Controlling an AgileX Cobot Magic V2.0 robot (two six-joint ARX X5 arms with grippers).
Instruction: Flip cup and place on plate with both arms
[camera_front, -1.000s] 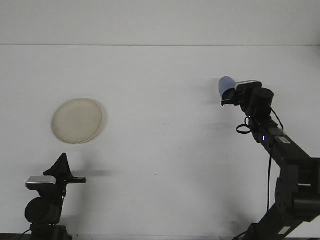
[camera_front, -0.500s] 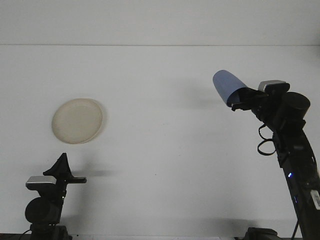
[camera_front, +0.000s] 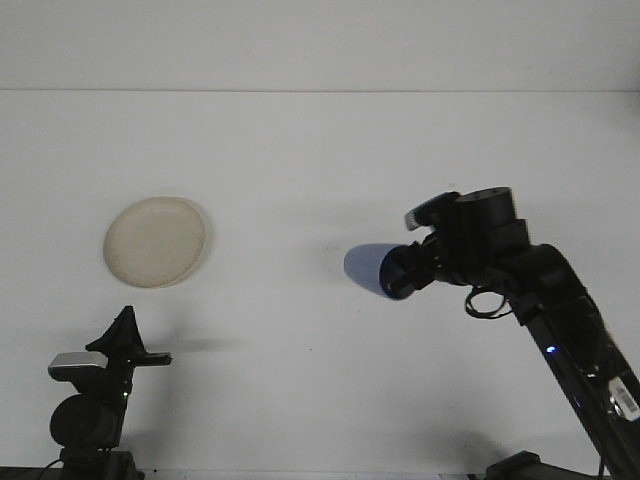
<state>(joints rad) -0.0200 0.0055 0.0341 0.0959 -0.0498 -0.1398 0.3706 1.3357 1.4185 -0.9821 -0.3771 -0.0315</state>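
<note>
Since the earlier frame the blue cup (camera_front: 370, 270) has been carried leftward and lowered toward the middle of the table (camera_front: 320, 150), and turned so that its closed end now points left.

At the near left, the left gripper (camera_front: 128, 335) is parked low, unchanged; whether its fingers are parted cannot be told. Just beyond it, well apart, the plate (camera_front: 155, 241) lies bare on the left side of the table.

Right of centre the cup is held on its side by the right gripper (camera_front: 402, 272), which is closed on the cup's mouth end. The cup's long axis is laid roughly left to right, and the plate lies well to the left of it. The left gripper is judged nearer the plate, so a handover is likely needed.
</note>
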